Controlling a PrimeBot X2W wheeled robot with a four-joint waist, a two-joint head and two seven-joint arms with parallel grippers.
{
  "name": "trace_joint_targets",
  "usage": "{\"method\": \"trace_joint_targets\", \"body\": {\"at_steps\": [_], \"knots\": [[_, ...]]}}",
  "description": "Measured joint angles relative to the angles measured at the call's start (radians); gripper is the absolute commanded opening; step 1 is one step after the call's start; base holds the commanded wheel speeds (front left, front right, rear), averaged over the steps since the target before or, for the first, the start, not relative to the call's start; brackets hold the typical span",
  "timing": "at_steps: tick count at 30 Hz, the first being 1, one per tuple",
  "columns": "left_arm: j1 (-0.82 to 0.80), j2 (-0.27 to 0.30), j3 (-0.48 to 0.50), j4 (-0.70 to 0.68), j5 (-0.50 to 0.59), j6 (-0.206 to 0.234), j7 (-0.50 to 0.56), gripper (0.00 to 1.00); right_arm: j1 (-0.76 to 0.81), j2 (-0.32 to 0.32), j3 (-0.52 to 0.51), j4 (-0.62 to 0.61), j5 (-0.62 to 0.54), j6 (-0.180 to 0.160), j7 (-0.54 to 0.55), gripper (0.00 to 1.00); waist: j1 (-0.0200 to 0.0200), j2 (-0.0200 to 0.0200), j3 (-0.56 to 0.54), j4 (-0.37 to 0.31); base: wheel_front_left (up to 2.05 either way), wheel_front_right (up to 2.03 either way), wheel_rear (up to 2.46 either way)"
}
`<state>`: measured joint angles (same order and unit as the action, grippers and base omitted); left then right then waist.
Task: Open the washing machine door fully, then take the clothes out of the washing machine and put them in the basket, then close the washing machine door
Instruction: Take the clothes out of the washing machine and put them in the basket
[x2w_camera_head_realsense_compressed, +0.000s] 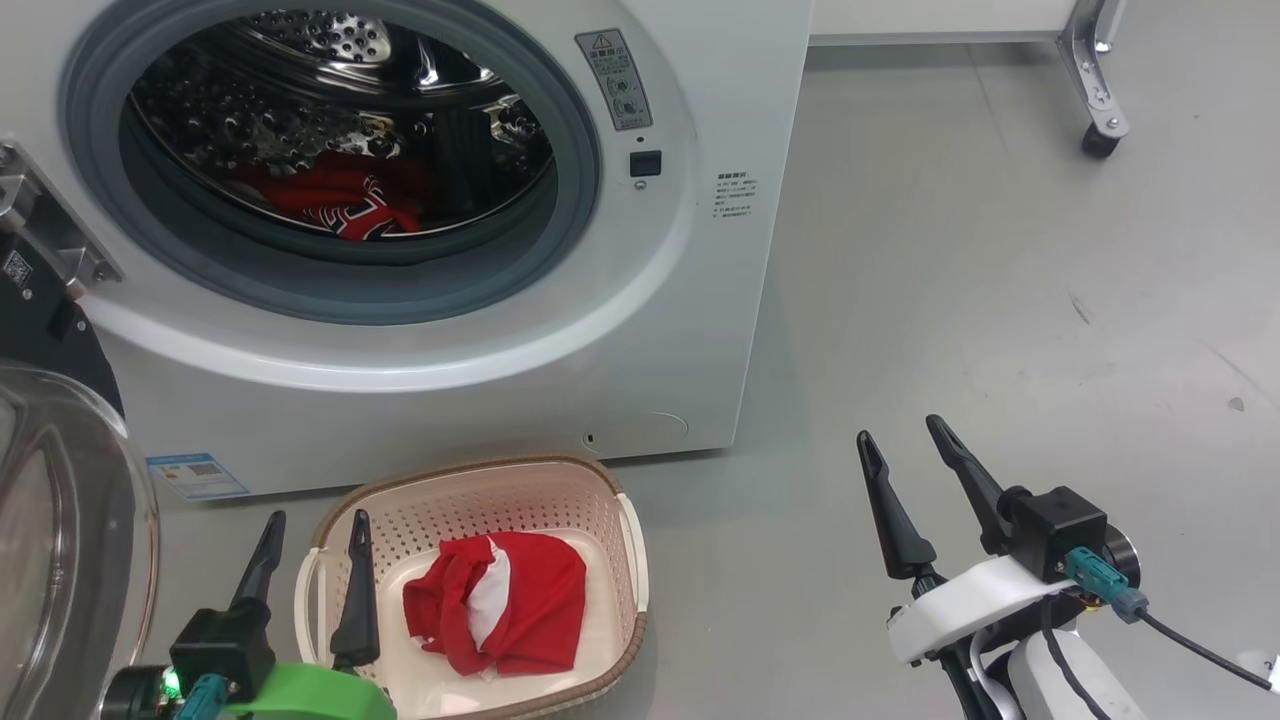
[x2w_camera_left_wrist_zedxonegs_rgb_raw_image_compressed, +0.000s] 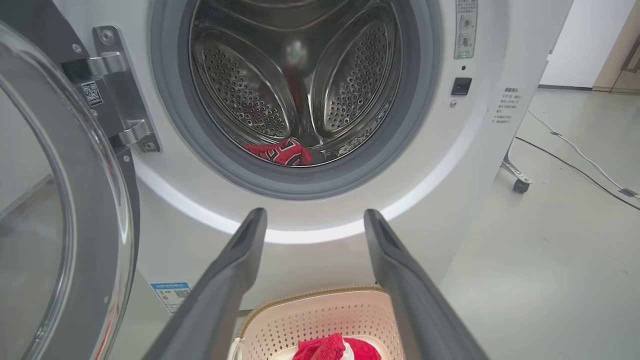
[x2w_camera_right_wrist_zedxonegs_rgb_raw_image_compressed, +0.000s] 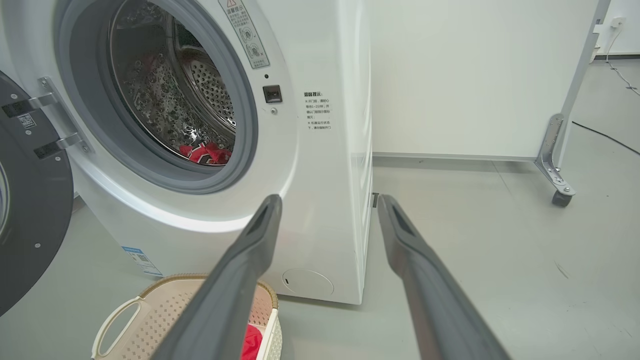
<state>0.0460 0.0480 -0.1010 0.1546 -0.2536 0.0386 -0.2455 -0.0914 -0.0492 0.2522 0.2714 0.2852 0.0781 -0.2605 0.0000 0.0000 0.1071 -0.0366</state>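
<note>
The big white front-loading washing machine (x2w_camera_head_realsense_compressed: 640, 340) stands with its round, black-rimmed, glass-bowled door (x2w_camera_head_realsense_compressed: 60, 520) swung out from the hinge on its left side. One red garment with black-and-white trim (x2w_camera_head_realsense_compressed: 340, 205) lies low in the machine's perforated steel drum, just behind the grey rubber gasket (x2w_camera_head_realsense_compressed: 330, 290). A second red-and-white garment (x2w_camera_head_realsense_compressed: 500, 600) sits in the small cream perforated basket with a brown woven-look rim (x2w_camera_head_realsense_compressed: 480, 468), on the floor just in front of the machine's base.

Both grippers are empty, with their jaws spread wide. The left gripper (x2w_camera_head_realsense_compressed: 318, 520) hangs in front of the machine over the basket's left edge, and the right gripper (x2w_camera_head_realsense_compressed: 900, 430) is off the machine's right front corner.

The likeliest trouble is the reach into the drum. A long finger could catch the gasket lip, or could pinch only a thin fold so the cloth slips and falls short of the basket. The left arm works close beside the open door and could knock it partly shut. The light basket could also be pushed away from the machine.
</note>
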Motion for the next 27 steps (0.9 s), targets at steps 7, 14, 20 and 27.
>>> {"method": "trace_joint_targets", "body": {"at_steps": [7,14,20,27], "knots": [[-0.060,0.000,-0.037,0.021,-0.019,-0.023,0.052,1.00,-0.005,0.000,0.009,-0.019,-0.022,0.003,0.000,1.00,0.0000,0.0000,0.048,-0.003,0.00,0.00,0.00],[-0.188,-0.002,-0.067,0.073,-0.037,-0.045,0.121,1.00,-0.042,0.000,0.014,-0.041,-0.039,0.003,0.000,1.00,0.0001,0.0000,0.126,-0.012,0.00,0.00,0.00],[-0.336,-0.002,-0.065,0.148,-0.062,-0.062,0.215,1.00,-0.101,-0.001,0.045,-0.067,-0.040,0.003,0.000,1.00,0.0001,0.0000,0.219,-0.030,0.00,0.00,0.00],[-0.498,0.042,-0.045,0.201,-0.051,-0.062,0.297,1.00,-0.171,-0.001,0.078,-0.094,-0.014,0.003,0.000,1.00,0.0002,0.0000,0.315,-0.062,0.00,0.00,0.00]]}}
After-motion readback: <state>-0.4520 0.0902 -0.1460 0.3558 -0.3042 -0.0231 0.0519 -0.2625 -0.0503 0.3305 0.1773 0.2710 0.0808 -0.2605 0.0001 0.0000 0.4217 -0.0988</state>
